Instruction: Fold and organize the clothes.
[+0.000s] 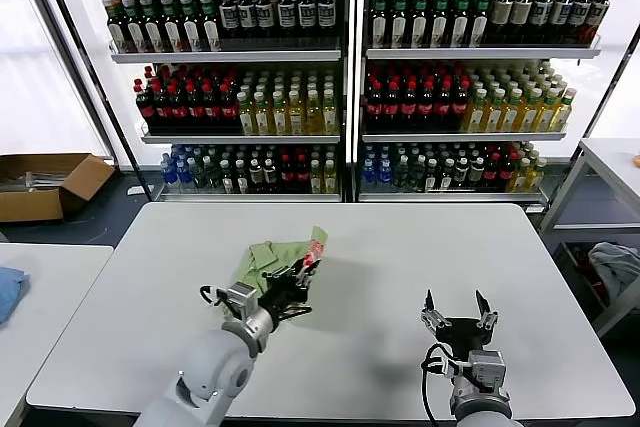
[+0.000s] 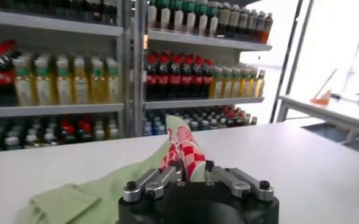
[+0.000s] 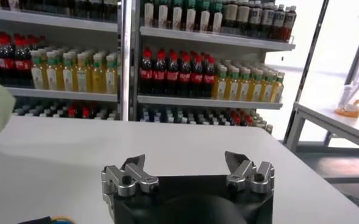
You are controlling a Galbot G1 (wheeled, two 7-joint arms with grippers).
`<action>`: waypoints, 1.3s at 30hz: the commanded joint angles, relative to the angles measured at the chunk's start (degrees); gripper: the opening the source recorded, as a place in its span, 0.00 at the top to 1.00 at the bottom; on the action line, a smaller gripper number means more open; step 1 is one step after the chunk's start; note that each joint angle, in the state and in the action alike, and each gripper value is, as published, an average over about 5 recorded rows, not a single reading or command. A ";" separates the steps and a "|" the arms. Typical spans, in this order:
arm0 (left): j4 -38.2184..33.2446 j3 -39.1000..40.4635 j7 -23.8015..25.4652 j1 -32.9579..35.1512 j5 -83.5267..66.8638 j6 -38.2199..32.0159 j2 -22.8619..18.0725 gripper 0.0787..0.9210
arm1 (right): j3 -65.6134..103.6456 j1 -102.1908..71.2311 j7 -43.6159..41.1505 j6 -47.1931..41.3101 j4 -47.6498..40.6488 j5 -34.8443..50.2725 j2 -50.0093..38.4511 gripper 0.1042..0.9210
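On the white table [image 1: 400,287], which fills most of the head view, there is only one thing of the task: a light green shirt [image 1: 262,262]. It lies a little left of the middle, crumpled in a small heap, and one part with the red-and-white print stands up from the heap toward the shelves [image 1: 345,77] of bottles behind the table.

The left tool [image 1: 297,280] is at the near edge of the shirt. In the left wrist view its fingers [image 2: 167,176] are drawn together on the printed fold, so it is clamped on the cloth. The fold rises straight up from the grip.

The right tool [image 1: 458,309] is over bare table on the right, well apart from the shirt. Its fingers [image 3: 136,167] are spread apart and nothing is between them.

I judge that the shirt is light and very soft. It will not keep any shape, it will hang and sag from the point where it is held, and it can slide easily on the smooth table. With only one grip the rest of the cloth will probably drag behind in a bunch. A better hold is at a hem or a shoulder corner, with the two tools on two separate corners, so the cloth can be stretched flat before folding. Which corner is which I cannot tell in this heap.
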 commanded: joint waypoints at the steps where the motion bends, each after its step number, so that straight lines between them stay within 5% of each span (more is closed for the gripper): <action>1: 4.53 5.68 -5.24 -5.11 -9.42 -4.42 -8.24 0.70 | -0.69 0.51 0.39 -0.44 -1.52 -0.21 0.54 0.12; 7: 2.82 4.21 -7.12 -4.87 -11.55 -4.71 -8.23 0.49 | -0.68 2.70 2.91 -2.46 -2.55 9.76 0.08 0.12; 13: 2.23 -1.24 -7.04 -3.07 0.93 -2.81 -3.11 0.29 | -2.99 9.24 7.31 -6.06 -5.70 33.01 -0.66 0.12; 19: -0.64 -7.33 -7.51 0.32 2.66 -0.27 0.90 0.13 | -8.42 17.06 10.42 -6.31 -10.12 44.78 -0.45 0.12; 39: -2.12 -15.20 -7.82 5.93 0.65 0.12 2.85 0.12 | -19.17 32.59 11.97 -6.35 -26.27 45.01 0.93 0.12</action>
